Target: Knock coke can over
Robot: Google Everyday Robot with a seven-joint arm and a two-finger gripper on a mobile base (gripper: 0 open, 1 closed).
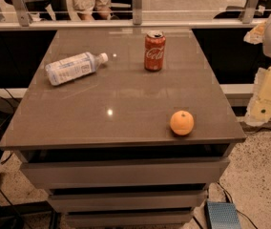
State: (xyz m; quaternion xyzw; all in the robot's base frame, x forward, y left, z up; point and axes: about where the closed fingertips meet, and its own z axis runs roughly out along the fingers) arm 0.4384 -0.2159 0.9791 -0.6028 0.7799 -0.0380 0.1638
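Observation:
The coke can [154, 51], red with white script and a silver top, stands upright on the far middle of the brown table top [126, 99]. My gripper [268, 95] shows as pale cream and white parts at the right edge of the camera view. It hangs beyond the table's right side, well apart from the can and nearer to me than it. It touches nothing on the table.
A clear plastic bottle [74, 67] with a pale label lies on its side at the far left. An orange [182, 122] sits near the front right edge. A glass railing [135, 13] runs behind the table, with a person beyond it. A blue box [221, 216] is on the floor.

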